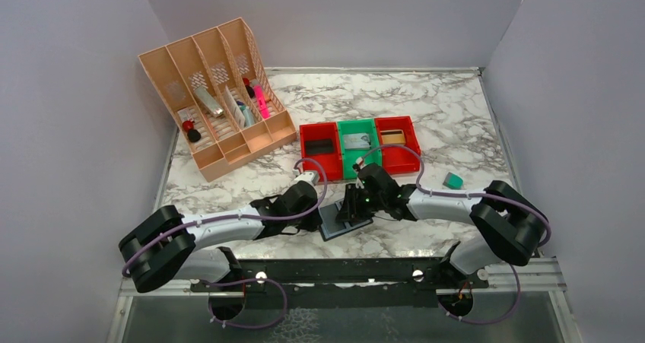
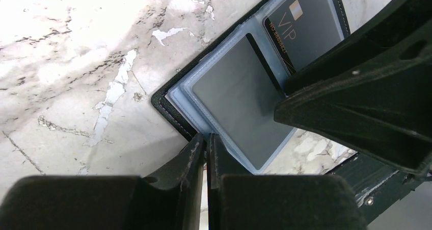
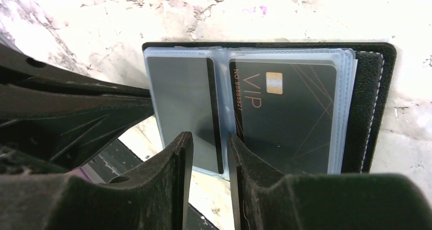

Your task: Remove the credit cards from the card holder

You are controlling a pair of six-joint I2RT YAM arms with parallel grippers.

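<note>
Left tool (image 2: 206, 146): clenched almost shut at a corner of the card holder (image 3: 372, 112), grip uncertain. Right tool (image 3: 210, 143): parted, above its centre fold. Card holder: open on bench (image 1: 426, 115), credit cards (image 3: 288, 118) sleeved inside, bins (image 1: 340, 149) beyond it.

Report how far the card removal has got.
Done: the card holder lies open on the marble table. In hand: the left gripper is nearly closed, seemingly pinching the holder's near edge, while the right gripper hovers open over the grey card. Left: both the grey card and the black VIP card sit in their clear sleeves; neither is out yet.
</note>
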